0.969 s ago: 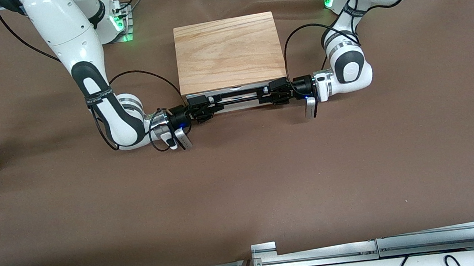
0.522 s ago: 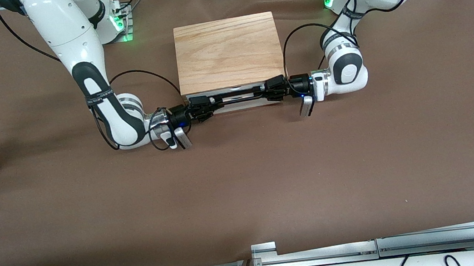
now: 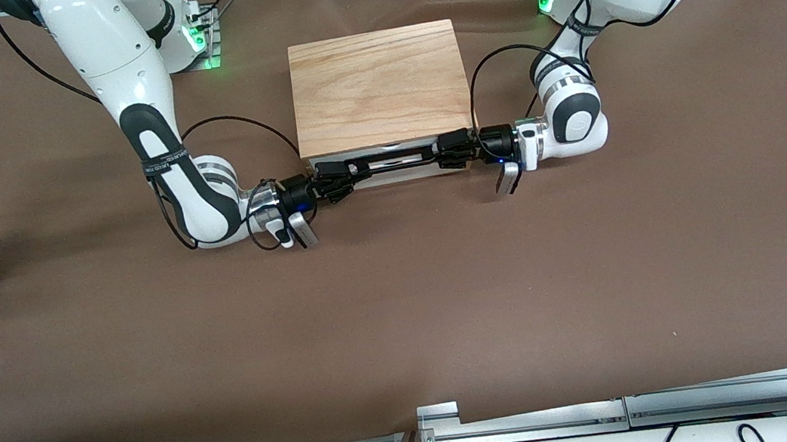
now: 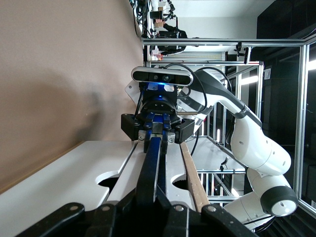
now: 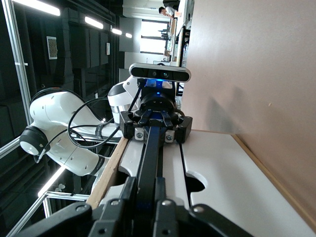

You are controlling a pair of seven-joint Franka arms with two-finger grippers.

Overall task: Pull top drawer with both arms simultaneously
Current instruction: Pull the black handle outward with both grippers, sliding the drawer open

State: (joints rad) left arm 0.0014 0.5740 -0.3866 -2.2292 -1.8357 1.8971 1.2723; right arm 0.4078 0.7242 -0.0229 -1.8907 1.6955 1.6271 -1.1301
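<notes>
White jointed arms (image 3: 146, 132); black bands, looping cables; black hands.

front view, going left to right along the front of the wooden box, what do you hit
right arm → right gripper shut on the drawer handle → left gripper shut on the same handle → left arm

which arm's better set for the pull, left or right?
Neither: both. The left end effector and the right end effector are each shut on the top drawer's black handle, one per end. The pull suits both together.
</notes>
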